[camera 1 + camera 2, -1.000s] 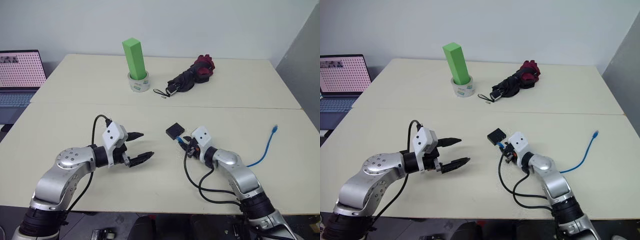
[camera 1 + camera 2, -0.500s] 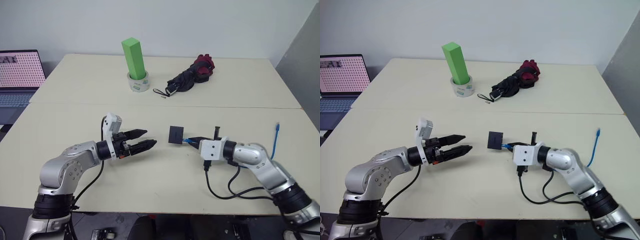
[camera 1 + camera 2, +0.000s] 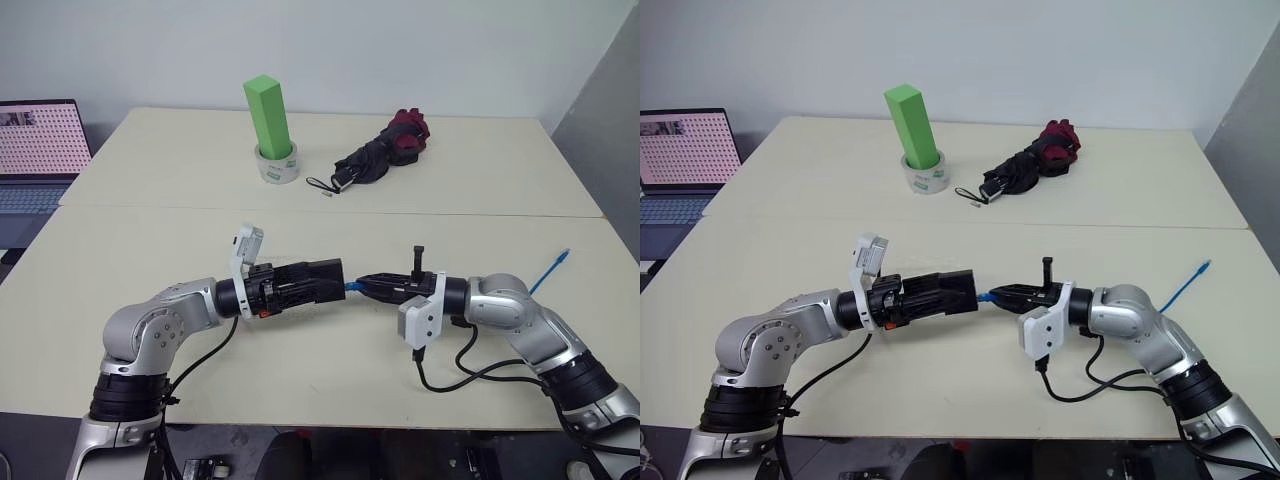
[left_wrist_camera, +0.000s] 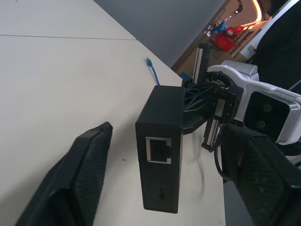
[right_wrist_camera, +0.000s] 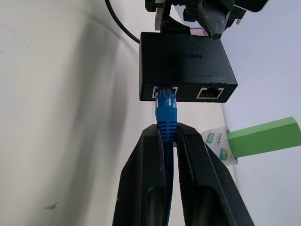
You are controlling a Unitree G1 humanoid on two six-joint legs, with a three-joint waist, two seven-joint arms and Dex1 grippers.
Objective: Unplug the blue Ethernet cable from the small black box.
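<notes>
1. The small black box [image 5: 186, 66] is lifted off the pale table [image 3: 150, 220], between the two grippers and in front of the robot. Its long axis runs up and down in the head views.

2. One edge of the box carries two ports and faces the right gripper [image 5: 168, 141]. The blue Ethernet cable [image 5: 166, 110] is still plugged into one of them; the port beside it is open.

3. The opposite edge, facing the left arm, shows another port and a small slot in the left wrist view.

4. The right gripper points toward the robot's left. Its fingers [image 5: 146, 188] are pinched narrowly on the cable just behind the plug.

5. The left gripper [image 3: 300, 285] points toward the robot's right. Its fingers [image 4: 70, 183] flank the box; they look part-spread, and whether they actually press on it I cannot tell.

6. The cable runs square to the box's long axis. Its far plug [image 3: 565, 256] lies on the table to the right, well apart.
</notes>
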